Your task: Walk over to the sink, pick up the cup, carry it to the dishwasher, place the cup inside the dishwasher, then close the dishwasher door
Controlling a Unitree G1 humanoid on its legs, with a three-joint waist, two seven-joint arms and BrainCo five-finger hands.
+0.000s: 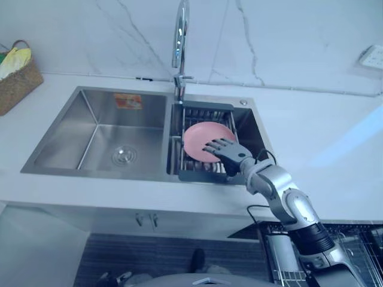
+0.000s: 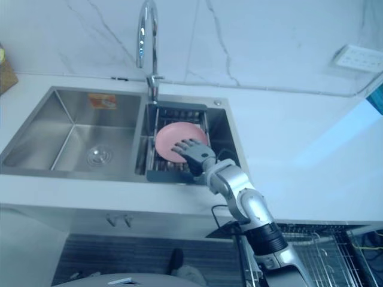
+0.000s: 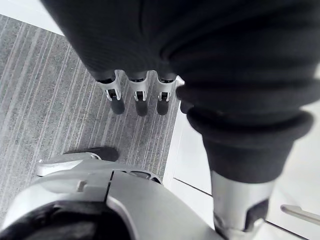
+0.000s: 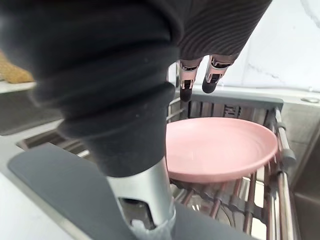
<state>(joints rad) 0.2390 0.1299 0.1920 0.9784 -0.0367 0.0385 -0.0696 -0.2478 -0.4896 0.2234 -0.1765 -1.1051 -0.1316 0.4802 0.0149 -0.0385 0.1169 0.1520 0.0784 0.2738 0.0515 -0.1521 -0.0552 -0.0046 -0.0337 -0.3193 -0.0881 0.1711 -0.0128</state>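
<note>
— Two hands, status?
— L hand [image 3: 137, 96] hangs over the grey floor [image 3: 45, 95], fingers straight. R hand [image 1: 226, 150] reaches into the sink's [image 1: 96, 128] right basin, fingers spread apart, nothing gripped.
— Task item?
— Pink plate [image 1: 197, 137] lies in the dark rack [image 1: 194, 176] under R hand; contact, can't tell. Faucet [image 1: 179, 30] behind it, wicker basket [image 1: 18, 84] far left on the surface [image 1: 311, 149].

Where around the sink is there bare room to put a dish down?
The left basin is bare. So is the counter right of the rack. Crowded: that rack, with the pink plate under the right hand.
</note>
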